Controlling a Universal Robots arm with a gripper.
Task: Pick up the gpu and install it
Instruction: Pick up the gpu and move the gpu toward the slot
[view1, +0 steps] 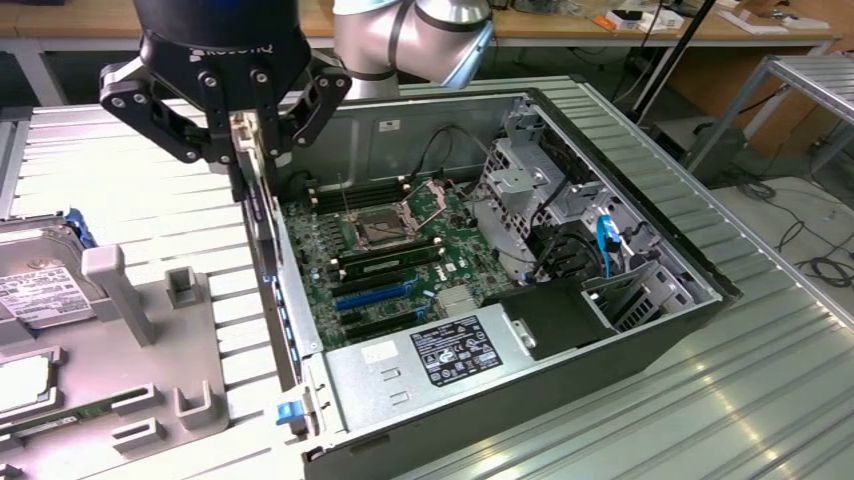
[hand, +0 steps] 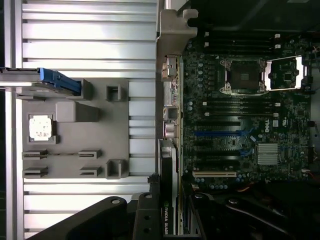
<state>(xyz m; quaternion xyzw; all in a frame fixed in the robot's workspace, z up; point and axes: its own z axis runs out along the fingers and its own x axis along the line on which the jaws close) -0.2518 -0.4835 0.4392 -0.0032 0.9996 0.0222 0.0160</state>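
Holding gpu (view1: 248, 185), fingers (view1: 304, 110) over case wall (view1: 274, 290).

One gpu (hand: 169, 160), one computer case (view1: 534, 405), one hard drive (view1: 34, 292), one grey tray (view1: 160, 375).

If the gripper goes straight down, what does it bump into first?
Probably the gpu held in the gripper meets the case wall first. It hangs just above that edge, though depth is unclear.
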